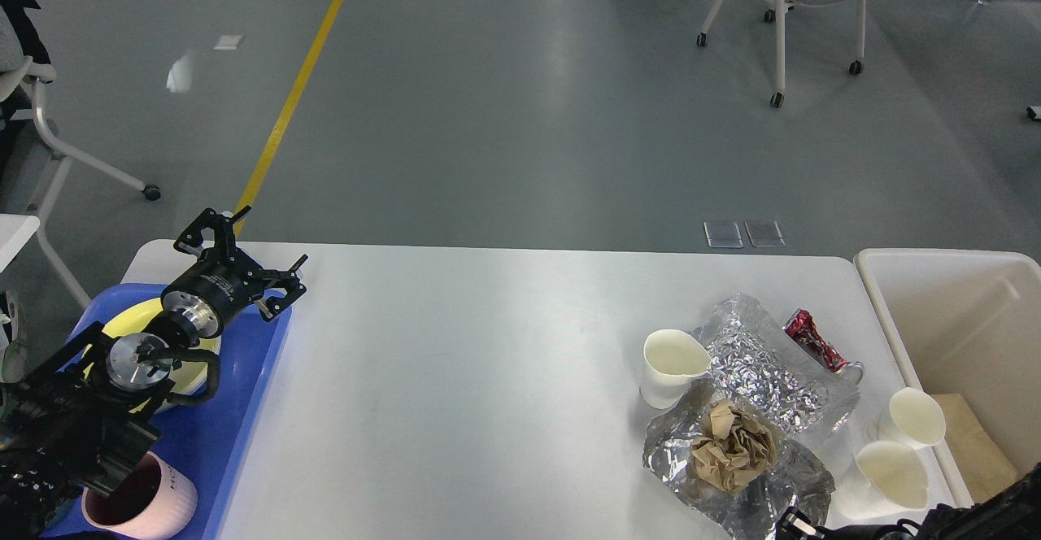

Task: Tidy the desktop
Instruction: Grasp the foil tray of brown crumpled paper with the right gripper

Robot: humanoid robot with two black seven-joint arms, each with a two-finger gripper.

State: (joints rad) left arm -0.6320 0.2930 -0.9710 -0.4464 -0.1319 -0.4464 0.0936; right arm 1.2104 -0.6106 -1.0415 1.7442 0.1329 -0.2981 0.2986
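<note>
The white desktop (488, 361) fills the middle of the view. On its right part lies litter: a crumpled foil sheet (756, 361), a second foil sheet (781, 483) holding a wad of brown paper (732, 446), a red crushed wrapper (813, 341) and three white paper cups (673, 365) (915, 418) (890, 467). My left gripper (250, 251) hangs open and empty over the table's far left corner, above the blue tray. Only a dark tip of my right gripper (797, 522) shows at the bottom edge, next to the foil with the paper; its fingers are hidden.
A blue tray (252, 394) at the left holds a yellow plate (134, 312) and a pink mug (150, 499). A cream bin (960, 320) stands at the table's right end with something tan inside. Chairs stand on the grey floor behind.
</note>
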